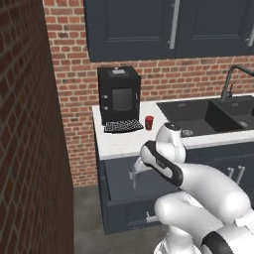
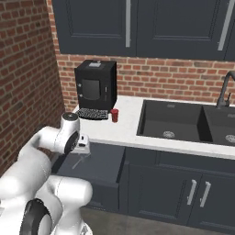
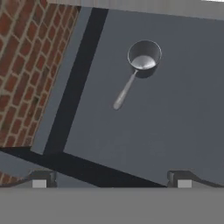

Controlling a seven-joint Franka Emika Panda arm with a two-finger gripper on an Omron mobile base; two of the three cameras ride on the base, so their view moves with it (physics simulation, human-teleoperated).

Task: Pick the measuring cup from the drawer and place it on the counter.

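The measuring cup (image 3: 143, 57), small, grey and metallic, lies on the dark floor of the open drawer (image 3: 157, 127). Its thin handle runs toward the lower left of the hand view. My gripper (image 3: 111, 180) hangs above the drawer, open, with its fingertips (image 3: 39, 180) wide apart and nothing between them; the cup is well ahead of them. In the base views the gripper (image 1: 134, 179) (image 2: 84, 153) points down over the pulled-out drawer (image 1: 119, 201) (image 2: 98, 167), just below the white counter (image 1: 124, 141) (image 2: 121, 133).
On the counter stand a black coffee machine (image 1: 118, 94) (image 2: 95, 85) and a small red cup (image 1: 149, 122) (image 2: 114, 115). The dark sink (image 1: 198, 116) (image 2: 179, 119) lies to the right. A brick wall (image 1: 25, 149) closes the left side.
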